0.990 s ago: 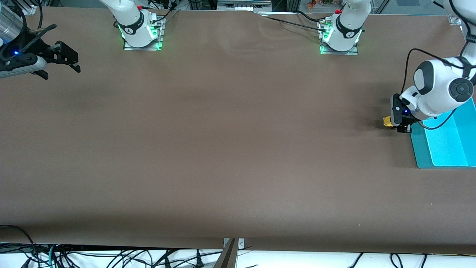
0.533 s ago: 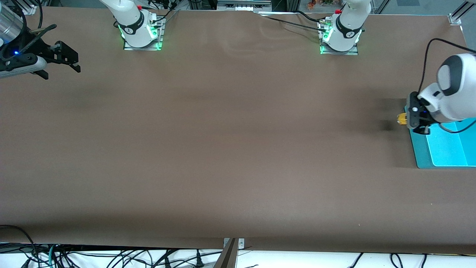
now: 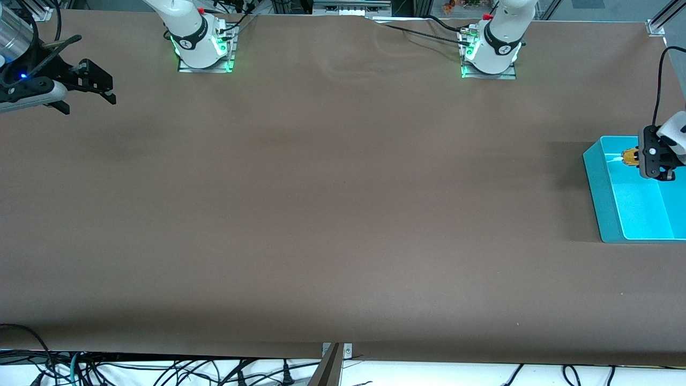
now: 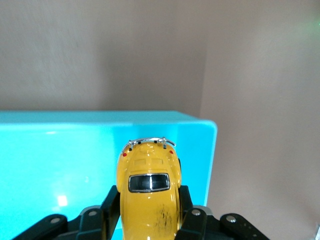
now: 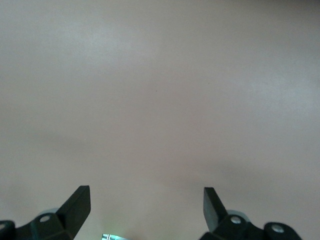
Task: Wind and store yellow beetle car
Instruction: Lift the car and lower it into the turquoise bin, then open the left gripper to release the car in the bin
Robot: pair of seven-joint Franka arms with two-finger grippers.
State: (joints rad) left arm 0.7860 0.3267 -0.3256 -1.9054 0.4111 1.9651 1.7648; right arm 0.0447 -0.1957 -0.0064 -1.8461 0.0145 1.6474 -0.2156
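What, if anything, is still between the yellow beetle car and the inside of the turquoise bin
Nothing visible. The left pincer, shut on the yellow beetle car, holds it over the open turquoise bin, past its rim, with only bare bin floor below. The right pincer waits open at the right arm's end of the table.

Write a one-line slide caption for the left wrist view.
Left gripper holds the yellow beetle car between its fingers over the turquoise bin.

White arms with black joint rings, green-lit bases, red buttons, black cables, black tools.
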